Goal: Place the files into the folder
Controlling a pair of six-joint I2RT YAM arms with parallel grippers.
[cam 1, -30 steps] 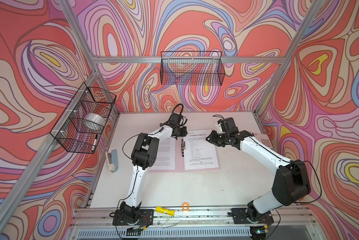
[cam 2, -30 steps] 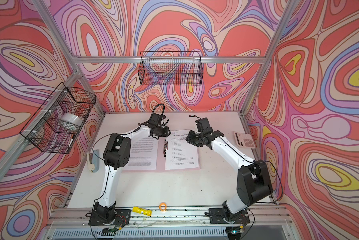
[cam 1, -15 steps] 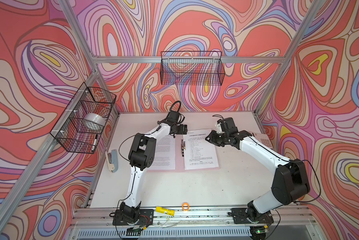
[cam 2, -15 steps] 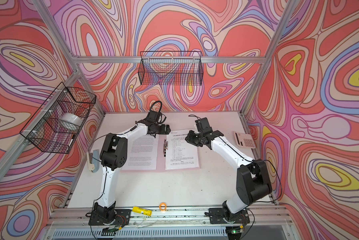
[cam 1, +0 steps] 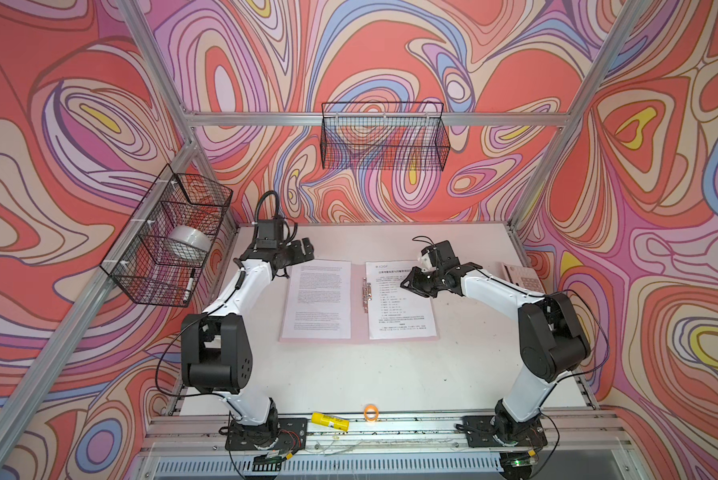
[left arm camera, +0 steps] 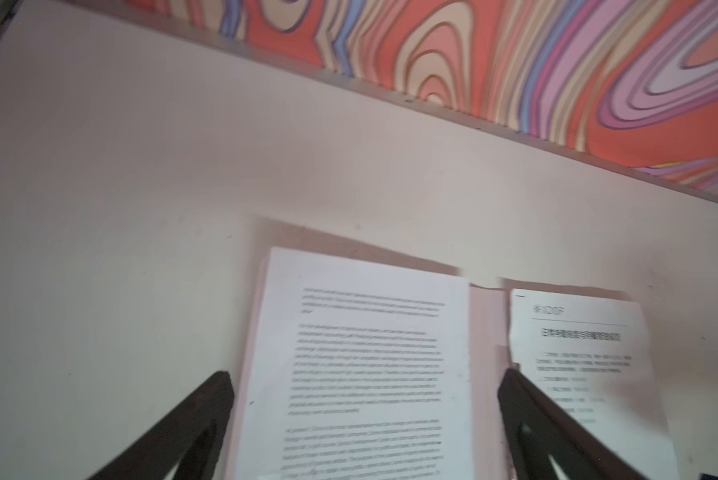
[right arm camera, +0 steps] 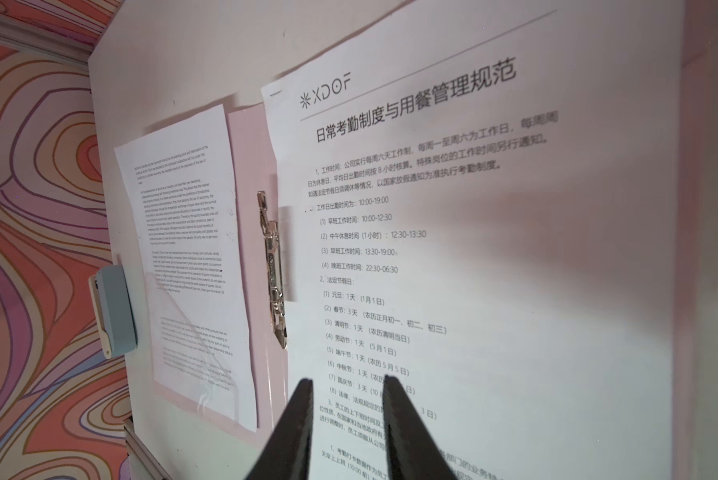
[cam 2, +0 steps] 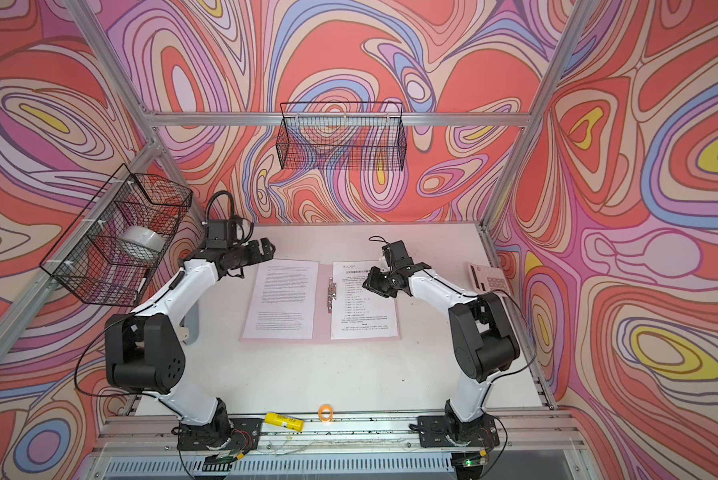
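Yellow tube (cam 1: 330, 421) and orange ring (cam 1: 371, 412) at near table (cam 1: 349, 374) edge, calculator (cam 1: 522, 279) at right, white roll (cam 1: 189, 244) in side basket (cam 1: 149, 286).

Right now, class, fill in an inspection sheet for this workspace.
Surface: white table, flat.
Job's things: folder open flat; plain sheet on one half, headed sheet on the other; clip at spine.
Clutter: calculator at right edge; blue gadget at left edge; yellow tube and orange ring at front edge.
Claws: left claw open, by plain sheet's far edge; right claw slightly open, empty, over headed sheet.
Cables: black loop over left wrist; thin leads along both arms.
Surroundings: swirl-patterned walls; back basket; side basket with tape roll and marker.
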